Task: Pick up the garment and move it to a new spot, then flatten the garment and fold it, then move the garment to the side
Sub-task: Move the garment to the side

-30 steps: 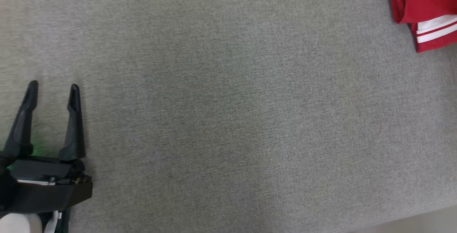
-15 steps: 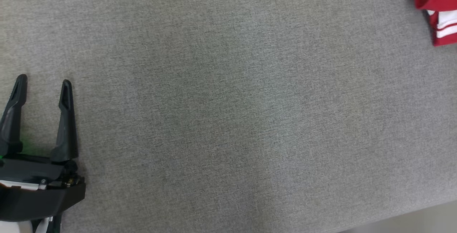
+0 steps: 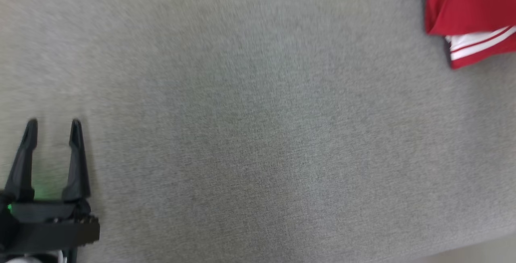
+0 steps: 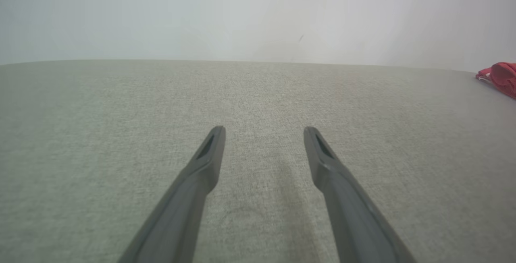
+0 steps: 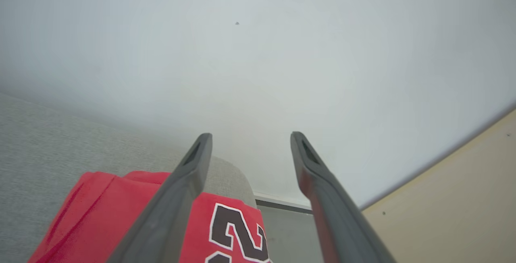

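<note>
Garment (image 3: 467, 9) cloth, red with white stripes along one edge, lies in the upper right corner of the head view on the grey cloth-covered table (image 3: 258, 134) and runs off the frame. The left tool (image 3: 53, 126) sits at the lower left, well apart from it. Its two dark fingers (image 3: 76, 166) are spread, with bare table between them and a green light (image 3: 9, 208) at their base.

In the left wrist view, the left tool (image 4: 264, 132) stands wide apart over the table (image 4: 100, 134), gripping nothing. A small red bit of the garment (image 4: 500, 78) shows at the far right edge, well clear of the fingers.

In the right wrist view, the right tool (image 5: 250, 138) is spread wide, its tips against the pale wall (image 5: 258, 53). The garment (image 5: 92, 218) lies below it at the table's rounded corner, with a black, white-edged number (image 5: 238, 230) facing up. One finger crosses in front of the red cloth; whether it touches cannot be told.
</note>
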